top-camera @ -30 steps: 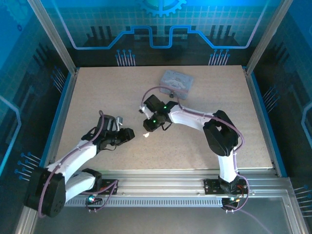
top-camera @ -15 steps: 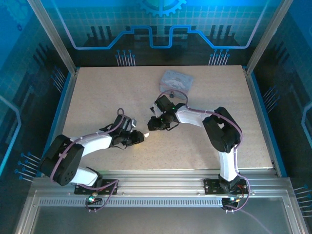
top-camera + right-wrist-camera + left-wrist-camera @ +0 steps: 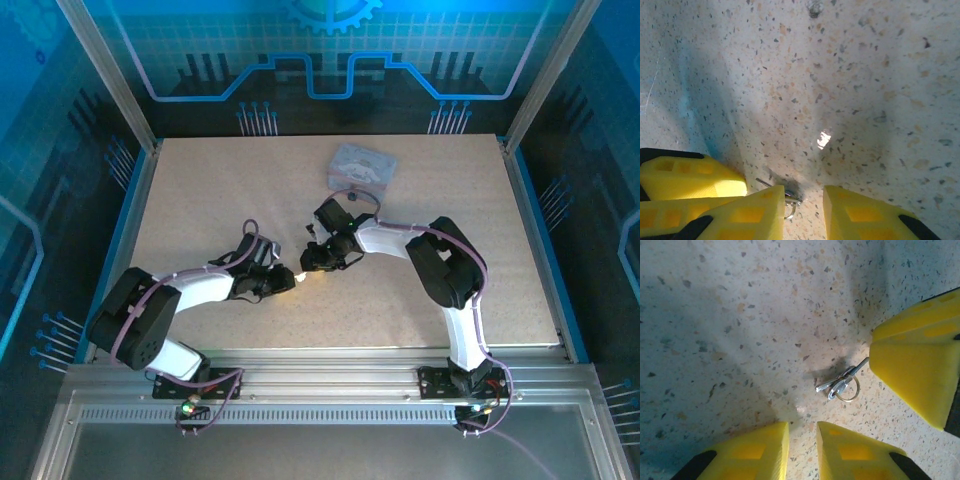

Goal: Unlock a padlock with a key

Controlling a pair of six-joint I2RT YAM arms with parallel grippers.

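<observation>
Both ajar and empty, left pincer (image 3: 802,435), right pincer (image 3: 805,200), key (image 3: 839,384) near their tips.

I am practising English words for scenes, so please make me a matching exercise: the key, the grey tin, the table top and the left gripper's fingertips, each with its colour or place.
1 key
2 grey tin
3 table top
4 left gripper's fingertips

A yellow
B speckled beige
C near the far edge
D lying flat, on a small ring

Pairs: 1-D, 2-C, 3-B, 4-A
</observation>
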